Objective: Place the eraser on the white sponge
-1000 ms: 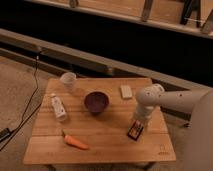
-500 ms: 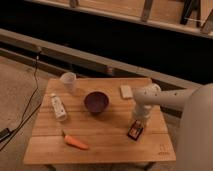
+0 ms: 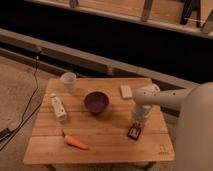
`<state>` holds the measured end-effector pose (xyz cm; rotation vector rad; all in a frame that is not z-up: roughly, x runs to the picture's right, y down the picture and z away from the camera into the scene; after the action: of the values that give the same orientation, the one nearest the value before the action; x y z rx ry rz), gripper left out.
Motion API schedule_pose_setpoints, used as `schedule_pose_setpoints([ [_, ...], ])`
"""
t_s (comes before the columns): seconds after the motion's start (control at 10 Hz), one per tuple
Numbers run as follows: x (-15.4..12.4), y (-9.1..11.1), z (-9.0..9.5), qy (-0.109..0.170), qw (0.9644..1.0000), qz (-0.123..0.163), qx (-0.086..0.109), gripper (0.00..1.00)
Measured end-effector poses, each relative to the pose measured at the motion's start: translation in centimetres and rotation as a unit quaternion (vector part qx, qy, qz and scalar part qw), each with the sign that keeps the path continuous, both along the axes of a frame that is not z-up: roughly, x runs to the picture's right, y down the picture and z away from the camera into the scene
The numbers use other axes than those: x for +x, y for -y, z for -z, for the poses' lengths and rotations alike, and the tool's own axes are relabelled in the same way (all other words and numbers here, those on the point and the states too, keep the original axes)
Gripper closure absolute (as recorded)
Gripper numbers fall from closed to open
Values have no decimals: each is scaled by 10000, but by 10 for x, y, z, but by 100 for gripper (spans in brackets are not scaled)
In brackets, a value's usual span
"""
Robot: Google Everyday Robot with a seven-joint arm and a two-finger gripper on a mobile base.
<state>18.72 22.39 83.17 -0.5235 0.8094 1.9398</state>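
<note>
The eraser point(image 3: 134, 131) is a small black block with red-orange edges, lying on the wooden table point(image 3: 107, 135) near its right front. The white sponge point(image 3: 126, 91) is a small off-white pad lying at the table's back right. My gripper point(image 3: 138, 120) hangs just above and behind the eraser, at the end of the white arm point(image 3: 165, 97) that comes in from the right. The sponge lies behind the arm, apart from it.
A dark bowl point(image 3: 96, 102) stands mid-table. A white cup point(image 3: 68, 80) stands at the back left, a white bottle point(image 3: 58, 106) lies at the left, and an orange carrot point(image 3: 75, 142) lies at the front left. The table's right edge is close to the eraser.
The arm has barely shifted and the gripper has lowered slightly toward the eraser. The eraser and the other objects have not moved.
</note>
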Motion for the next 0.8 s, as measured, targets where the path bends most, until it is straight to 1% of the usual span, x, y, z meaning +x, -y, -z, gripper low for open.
schedule_pose_setpoints([
  [0.3, -4, 17, 10, 34, 9998, 132, 111, 100],
  [0.6, -7, 42, 29, 46, 9990, 388, 225, 100],
  [0.7, -10, 57, 39, 52, 9981, 553, 264, 100],
  [0.8, -14, 66, 45, 67, 9974, 657, 285, 100],
])
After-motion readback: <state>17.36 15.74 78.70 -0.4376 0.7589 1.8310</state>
